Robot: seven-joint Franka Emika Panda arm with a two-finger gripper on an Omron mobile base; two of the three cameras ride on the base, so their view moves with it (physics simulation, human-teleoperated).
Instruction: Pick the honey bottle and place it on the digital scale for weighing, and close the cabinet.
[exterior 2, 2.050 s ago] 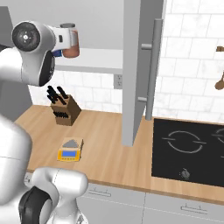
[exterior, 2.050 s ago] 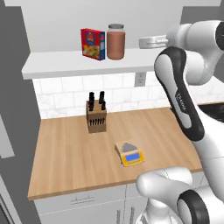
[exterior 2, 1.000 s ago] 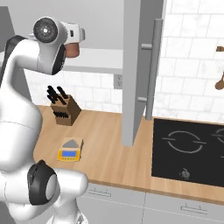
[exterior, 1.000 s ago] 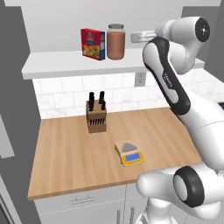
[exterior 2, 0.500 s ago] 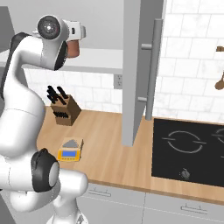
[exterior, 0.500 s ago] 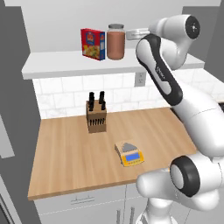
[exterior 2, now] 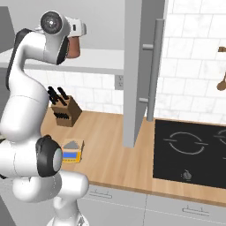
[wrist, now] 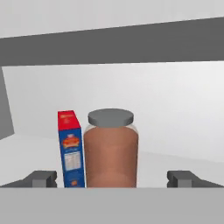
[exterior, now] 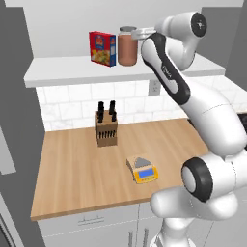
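One cereal box (wrist: 71, 148) with unreadable label beside honey bottle (wrist: 111, 148), gripper (wrist: 112, 178) spread wide

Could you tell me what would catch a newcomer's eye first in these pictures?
The white arm reaching up to the cabinet shelf, its open hand level with the honey bottle beside the red and blue cereal box. Below, the yellow digital scale waits on the wooden counter near the knife block.
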